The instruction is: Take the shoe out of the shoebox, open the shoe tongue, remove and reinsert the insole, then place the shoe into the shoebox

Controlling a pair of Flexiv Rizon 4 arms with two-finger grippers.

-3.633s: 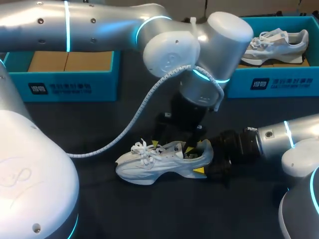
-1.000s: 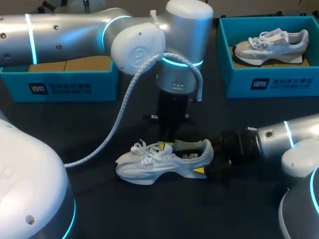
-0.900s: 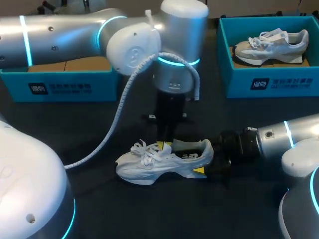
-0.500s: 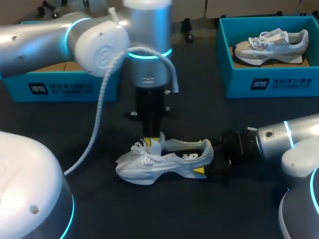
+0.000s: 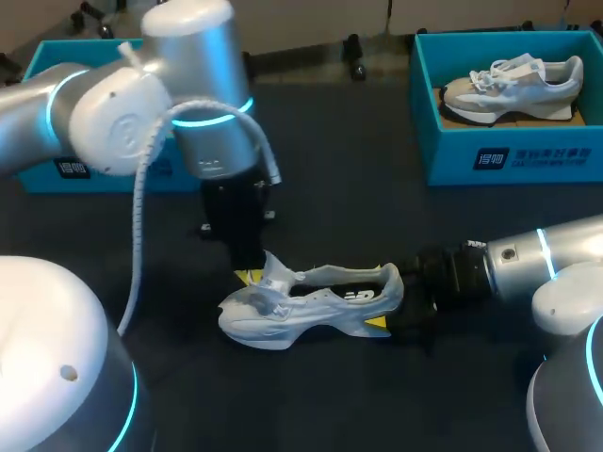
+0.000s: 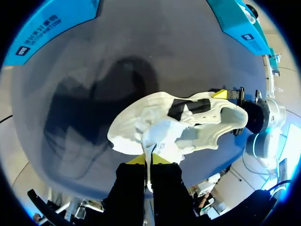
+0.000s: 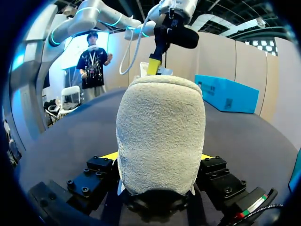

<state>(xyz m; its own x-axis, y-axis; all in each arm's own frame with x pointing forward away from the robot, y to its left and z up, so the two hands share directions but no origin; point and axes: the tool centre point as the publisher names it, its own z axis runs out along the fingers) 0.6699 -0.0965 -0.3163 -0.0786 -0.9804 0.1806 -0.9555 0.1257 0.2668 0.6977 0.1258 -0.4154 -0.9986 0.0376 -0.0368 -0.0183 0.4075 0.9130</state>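
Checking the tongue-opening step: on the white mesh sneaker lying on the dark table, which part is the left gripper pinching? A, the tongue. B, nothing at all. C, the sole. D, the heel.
A: the left gripper is shut on the tongue of the white sneaker, while the right gripper clamps the heel.

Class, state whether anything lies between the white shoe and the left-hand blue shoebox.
No loose object shows. Only the left gripper, pinching the tongue, stands between shoe and shoebox, hiding some table.
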